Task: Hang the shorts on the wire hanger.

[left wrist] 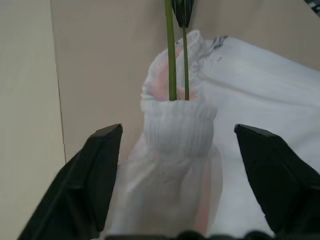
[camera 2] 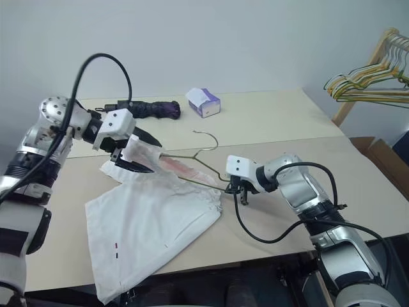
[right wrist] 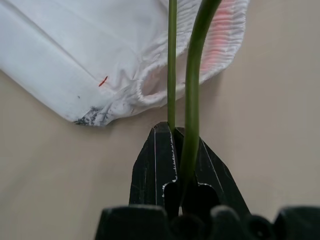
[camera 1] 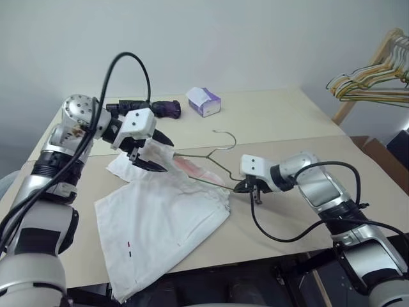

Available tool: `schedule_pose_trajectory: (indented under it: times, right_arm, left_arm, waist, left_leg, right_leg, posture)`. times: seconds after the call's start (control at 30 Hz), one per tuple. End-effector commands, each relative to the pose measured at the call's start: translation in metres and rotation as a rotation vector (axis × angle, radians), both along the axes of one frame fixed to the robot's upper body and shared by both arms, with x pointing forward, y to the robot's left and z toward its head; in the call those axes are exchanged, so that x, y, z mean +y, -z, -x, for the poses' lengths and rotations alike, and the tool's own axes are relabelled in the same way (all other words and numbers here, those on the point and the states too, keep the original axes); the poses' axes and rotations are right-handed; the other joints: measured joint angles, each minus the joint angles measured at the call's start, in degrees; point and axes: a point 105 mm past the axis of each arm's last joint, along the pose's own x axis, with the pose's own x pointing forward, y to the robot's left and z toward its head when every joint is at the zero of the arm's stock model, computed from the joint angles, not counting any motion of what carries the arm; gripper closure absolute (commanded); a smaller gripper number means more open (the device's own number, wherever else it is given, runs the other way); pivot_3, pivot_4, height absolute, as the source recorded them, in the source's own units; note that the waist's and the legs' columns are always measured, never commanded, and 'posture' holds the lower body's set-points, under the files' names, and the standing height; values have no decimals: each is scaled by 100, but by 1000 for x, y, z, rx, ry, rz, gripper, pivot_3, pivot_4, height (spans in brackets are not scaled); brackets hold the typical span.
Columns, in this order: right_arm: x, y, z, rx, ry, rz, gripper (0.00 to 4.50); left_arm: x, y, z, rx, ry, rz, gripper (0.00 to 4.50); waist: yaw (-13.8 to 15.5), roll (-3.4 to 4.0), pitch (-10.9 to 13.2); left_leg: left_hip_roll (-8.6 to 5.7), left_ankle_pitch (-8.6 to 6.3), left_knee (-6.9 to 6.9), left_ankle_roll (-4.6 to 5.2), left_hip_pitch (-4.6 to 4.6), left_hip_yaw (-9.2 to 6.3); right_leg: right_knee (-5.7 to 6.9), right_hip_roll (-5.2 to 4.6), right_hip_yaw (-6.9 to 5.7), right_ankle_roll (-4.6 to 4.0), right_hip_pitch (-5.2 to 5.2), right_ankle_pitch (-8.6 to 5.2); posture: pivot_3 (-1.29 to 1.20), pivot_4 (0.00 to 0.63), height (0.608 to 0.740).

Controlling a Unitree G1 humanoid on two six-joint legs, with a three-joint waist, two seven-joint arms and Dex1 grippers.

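Observation:
The white shorts lie flat on the table, and their gathered waistband is bunched up over one end of the wire hanger. The hanger's two thin green wires run into that bunched waistband. My left gripper is open, one black finger on each side of the bunch, and neither touches it. My right gripper is shut on the hanger's other corner, holding it just above the table. The hook points toward the far side.
A white-purple tissue box and a dark purple bundle sit at the back of the table. A bunch of yellow, green and white hangers hangs on a wooden rack at the far right. A seam runs between the two tabletops.

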Motion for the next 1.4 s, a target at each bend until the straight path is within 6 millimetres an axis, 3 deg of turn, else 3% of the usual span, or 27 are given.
schedule_pose_trajectory:
  times: [0.03,0.27,0.3,0.53,0.67,0.8,0.97,1.13,1.4]
  right_arm:
    - [5,-21,-4,-65,-13,-11,4500]
    - [8,-25,-4,-81,-23,-11,4500]
    - [9,-25,-4,-82,-23,-12,4500]
    - [12,-36,-14,-202,-27,-29,4500]
    - [7,-41,-20,-252,11,-31,3386]
    - [-3,-49,-24,-276,81,-47,1903]
    - [-28,-75,-28,-273,268,-142,173]
    - [-35,-81,-1,-129,342,-266,173]
    - [11,-18,23,95,443,-429,173]
  left_arm:
    - [-2,-9,-7,-37,3,-14,1981]
    - [3,3,-10,-29,-5,-71,4337]
    - [3,3,-10,-29,-5,-70,4485]
    - [10,3,-19,-151,-32,-122,4485]
    - [12,-1,-29,-216,-80,-130,4500]
    - [15,-8,-36,-250,-124,-115,4500]
    - [15,-19,-43,-288,-168,-65,4500]
    - [14,-29,-44,-305,-178,-18,4500]
    - [16,-38,-44,-331,-188,-3,4500]
  waist:
    - [-2,0,0]
    - [-52,0,0]
    - [-55,0,0]
    - [-96,0,0]
    - [-101,0,0]
    - [-102,0,0]
    - [-96,0,0]
    - [-103,-1,0]
    - [-156,-3,-2]
  left_leg:
    - [0,0,0,0,-1,0]
    - [-1,-1,3,2,-15,-2]
    - [-1,-1,5,2,-15,-2]
    - [0,-1,8,2,-16,-3]
    - [-1,-1,8,2,-16,-3]
    - [-1,-1,8,2,-17,-3]
    - [-1,-2,9,3,-20,-4]
    - [2,-4,10,6,-21,-6]
    - [3,-4,16,6,-16,-6]
  right_leg:
    - [0,0,0,0,-1,0]
    - [-1,-1,-1,1,-8,-1]
    - [0,-2,-1,1,-8,-1]
    - [3,-2,-3,1,-9,-1]
    - [5,-2,-2,1,-9,-1]
    - [4,-3,-4,2,-9,-1]
    - [3,-5,-7,2,-10,-1]
    - [4,-4,-8,2,-9,-2]
    - [20,-2,-5,0,-10,-1]
  posture:
    - [-52,0,740]
    - [-59,0,740]
    - [-58,0,740]
    - [-61,0,740]
    - [-65,0,740]
    - [-74,0,740]
    - [-86,0,740]
    - [-88,0,740]
    - [-76,0,740]
